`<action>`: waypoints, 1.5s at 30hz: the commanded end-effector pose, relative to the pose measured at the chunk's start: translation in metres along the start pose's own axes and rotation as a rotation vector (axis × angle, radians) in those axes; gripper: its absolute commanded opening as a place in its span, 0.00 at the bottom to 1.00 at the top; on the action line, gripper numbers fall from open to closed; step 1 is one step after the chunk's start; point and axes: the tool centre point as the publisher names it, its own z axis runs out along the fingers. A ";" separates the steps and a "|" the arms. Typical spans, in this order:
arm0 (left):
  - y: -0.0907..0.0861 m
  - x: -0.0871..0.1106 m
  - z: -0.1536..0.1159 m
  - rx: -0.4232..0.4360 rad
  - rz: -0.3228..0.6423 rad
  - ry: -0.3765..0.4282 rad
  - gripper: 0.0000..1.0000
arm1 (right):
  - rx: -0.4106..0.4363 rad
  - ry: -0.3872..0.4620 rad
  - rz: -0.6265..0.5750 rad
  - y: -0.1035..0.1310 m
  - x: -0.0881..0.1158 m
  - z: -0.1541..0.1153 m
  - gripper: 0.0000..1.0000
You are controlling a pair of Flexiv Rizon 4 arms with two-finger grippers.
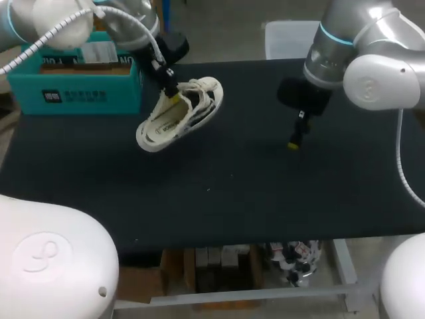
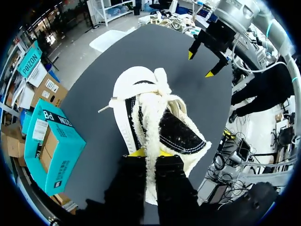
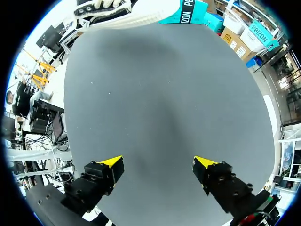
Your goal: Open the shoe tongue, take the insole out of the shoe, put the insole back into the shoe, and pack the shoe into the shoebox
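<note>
A white shoe with black panels and a fleecy lining hangs tilted over the black table, just right of the teal shoebox. My left gripper is shut on the shoe's fleecy upper edge. In the left wrist view the yellow tips of my left gripper pinch that edge of the shoe, whose toe points away, with the shoebox beside it. My right gripper hangs open and empty over the table's right half. In its own view my right gripper has the shoe far ahead.
The shoebox stands at the table's back left corner. Bare black table surface spreads between the shoe and my right gripper and toward the front edge.
</note>
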 end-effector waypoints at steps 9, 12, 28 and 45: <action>-0.005 -0.064 -0.086 -0.154 0.261 0.156 0.00 | 0.002 0.000 0.000 0.000 0.000 0.000 1.00; -0.001 -0.083 -0.098 -0.189 0.326 0.165 0.00 | 0.002 0.000 0.000 0.000 0.000 0.000 1.00; 0.065 -0.218 -0.142 -0.195 0.444 0.168 0.00 | 0.002 0.000 0.000 0.000 0.000 0.000 1.00; 0.095 -0.342 -0.105 -0.196 0.508 0.165 0.00 | 0.002 0.000 0.000 0.000 0.000 0.000 1.00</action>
